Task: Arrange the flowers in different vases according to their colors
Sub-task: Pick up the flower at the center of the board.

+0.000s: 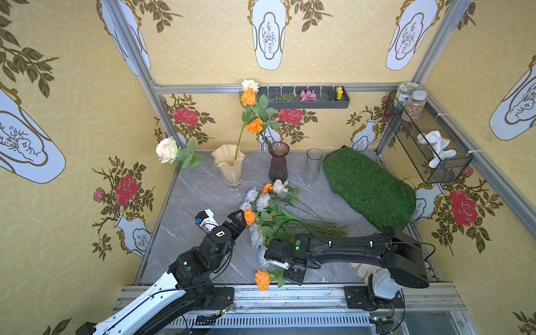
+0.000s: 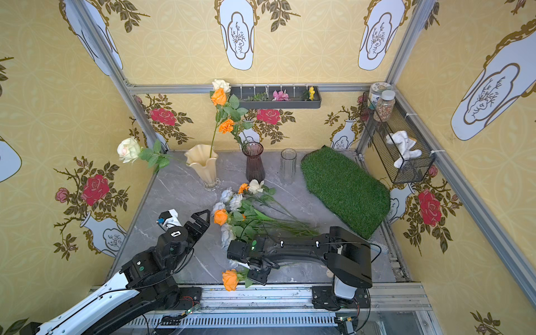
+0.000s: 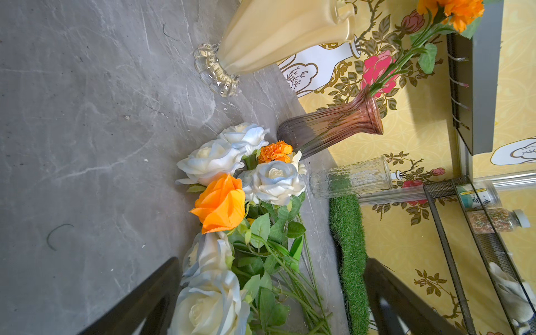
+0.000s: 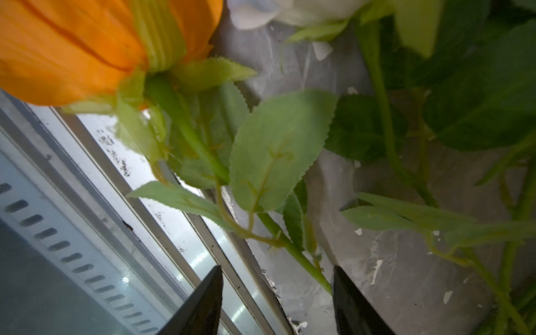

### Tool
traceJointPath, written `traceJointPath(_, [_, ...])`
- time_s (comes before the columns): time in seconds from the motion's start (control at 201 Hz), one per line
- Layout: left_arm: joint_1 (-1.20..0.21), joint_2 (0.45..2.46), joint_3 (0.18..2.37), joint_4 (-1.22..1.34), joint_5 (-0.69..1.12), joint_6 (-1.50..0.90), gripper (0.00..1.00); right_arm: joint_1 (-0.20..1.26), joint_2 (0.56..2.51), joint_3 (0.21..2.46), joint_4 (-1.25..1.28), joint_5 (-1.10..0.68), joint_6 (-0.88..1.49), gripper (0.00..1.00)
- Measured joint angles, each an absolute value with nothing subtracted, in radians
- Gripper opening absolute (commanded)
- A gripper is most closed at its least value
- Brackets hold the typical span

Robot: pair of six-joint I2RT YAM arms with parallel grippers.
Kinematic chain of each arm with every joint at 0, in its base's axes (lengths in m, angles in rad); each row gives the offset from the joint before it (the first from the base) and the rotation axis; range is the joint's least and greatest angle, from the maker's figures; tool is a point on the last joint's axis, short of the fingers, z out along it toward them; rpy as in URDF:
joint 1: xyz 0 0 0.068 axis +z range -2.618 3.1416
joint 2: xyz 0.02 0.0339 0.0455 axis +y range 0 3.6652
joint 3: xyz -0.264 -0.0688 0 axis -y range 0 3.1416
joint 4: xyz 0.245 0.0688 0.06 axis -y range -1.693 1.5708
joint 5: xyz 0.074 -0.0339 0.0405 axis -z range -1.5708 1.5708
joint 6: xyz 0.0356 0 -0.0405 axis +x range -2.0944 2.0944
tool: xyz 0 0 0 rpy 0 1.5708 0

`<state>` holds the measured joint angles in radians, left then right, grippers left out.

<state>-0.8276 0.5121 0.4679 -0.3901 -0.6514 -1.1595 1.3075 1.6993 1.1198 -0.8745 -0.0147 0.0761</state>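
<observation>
Two tools, left tool (image 3: 271,261) spread wide beside flowers (image 3: 275,181), right tool (image 4: 275,268) part-spread astride orange rose (image 4: 72,49) stem.

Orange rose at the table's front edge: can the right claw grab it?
Probably yes. The right claw is open, with the stem of the orange rose lying between its jaws, and nothing seems to block it.

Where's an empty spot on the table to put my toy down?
Bare table left of the flower pile, in front of the cream vase. Another strip between the pile and the grass mat. Crowded: the middle.
</observation>
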Motion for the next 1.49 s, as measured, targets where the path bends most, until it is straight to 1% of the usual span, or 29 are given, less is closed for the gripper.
traceJointPath(0.06, [-0.828,0.508,0.465,-0.390,-0.651,-1.159,1.00,1.318,1.717,1.124,-0.872,-0.014,0.082,0.57])
traceJointPath(0.194, [-0.828,0.496,0.459,-0.389,-0.651,-1.159,1.00,1.323,1.747,1.134,-0.864,0.004,0.088,0.47])
traceJointPath(0.274, [-0.828,0.486,0.455,-0.390,-0.651,-1.159,1.00,1.321,1.762,1.138,-0.862,0.012,0.091,0.43])
traceJointPath(0.404, [-0.828,0.474,0.447,-0.390,-0.651,-1.159,1.00,1.322,1.786,1.146,-0.860,0.027,0.089,0.30])
traceJointPath(0.683, [-0.828,0.462,0.440,-0.390,-0.651,-1.159,1.00,1.330,1.788,1.156,-0.869,0.077,0.055,0.18])
traceJointPath(0.742, [-0.828,0.460,0.440,-0.390,-0.651,-1.160,1.00,1.334,1.773,1.156,-0.869,0.090,0.047,0.12])
traceJointPath(0.927, [-0.828,0.459,0.440,-0.390,-0.651,-1.163,1.00,1.357,1.733,1.156,-0.876,0.136,0.021,0.03])
traceJointPath(1.026, [-0.828,0.455,0.440,-0.392,-0.651,-1.174,1.00,1.377,1.707,1.156,-0.888,0.158,0.000,0.00])
traceJointPath(1.211, [-0.828,0.450,0.440,-0.394,-0.651,-1.179,1.00,1.411,1.639,1.156,-0.915,0.190,-0.029,0.00])
traceJointPath(1.495, [-0.828,0.440,0.439,-0.398,-0.654,-1.187,1.00,1.430,1.444,1.166,-0.920,0.215,-0.081,0.00])
